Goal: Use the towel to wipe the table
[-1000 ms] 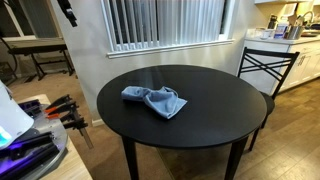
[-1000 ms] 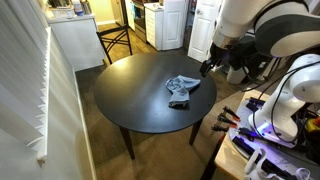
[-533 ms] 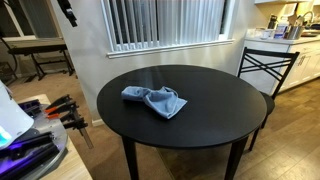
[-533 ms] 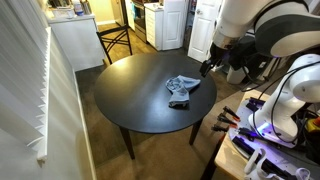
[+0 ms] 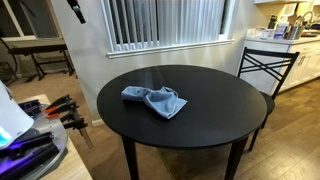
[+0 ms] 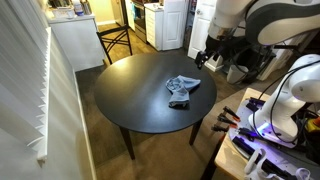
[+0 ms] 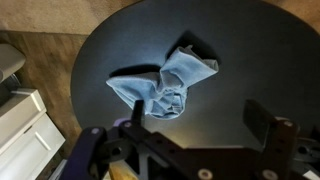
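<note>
Indoors, blue towel [image 5: 155,100] on round black table [image 5: 218,116]

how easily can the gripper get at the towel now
Likely yes: the towel lies uncovered on the table, nothing around it, and the open gripper hovers above, off to its side.

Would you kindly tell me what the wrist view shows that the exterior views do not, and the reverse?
Only the wrist view: the gripper close up, fingers spread wide apart. Only an exterior view: window blinds, a chair and the table legs. Both: the crumpled blue towel lying on the round black table.
</note>
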{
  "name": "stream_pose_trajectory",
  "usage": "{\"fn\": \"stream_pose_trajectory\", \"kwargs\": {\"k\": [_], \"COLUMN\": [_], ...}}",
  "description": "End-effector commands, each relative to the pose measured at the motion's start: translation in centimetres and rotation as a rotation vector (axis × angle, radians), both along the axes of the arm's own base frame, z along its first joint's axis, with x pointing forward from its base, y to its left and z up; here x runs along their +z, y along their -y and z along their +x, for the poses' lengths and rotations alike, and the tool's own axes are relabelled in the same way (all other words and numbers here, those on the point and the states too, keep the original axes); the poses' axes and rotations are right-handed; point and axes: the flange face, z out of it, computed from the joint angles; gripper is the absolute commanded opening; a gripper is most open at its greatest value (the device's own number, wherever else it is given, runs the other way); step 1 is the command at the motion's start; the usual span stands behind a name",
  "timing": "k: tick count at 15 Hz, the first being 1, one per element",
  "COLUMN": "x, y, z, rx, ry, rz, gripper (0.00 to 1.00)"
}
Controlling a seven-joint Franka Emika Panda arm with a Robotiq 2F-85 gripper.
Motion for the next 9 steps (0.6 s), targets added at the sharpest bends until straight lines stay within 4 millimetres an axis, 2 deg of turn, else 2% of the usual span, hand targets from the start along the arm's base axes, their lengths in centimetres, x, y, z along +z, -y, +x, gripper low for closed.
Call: {"fn": "stream_pose_trajectory", "kwargs": {"k": [1,4,6,9], "x": [1.8,1.1,-1.5,-5.7], "y": [4.7,8.2,9.5,10.8], "z": [6.8,11.9,14.2,16.5], "rx": [-0.146,-0.295,-0.401,-0.531], "ry": [0.04,0.078,0.094,0.202], "rz": [0.066,0.165,0.206,0.212], "gripper": [1.0,1.0,1.0,1.0]}}
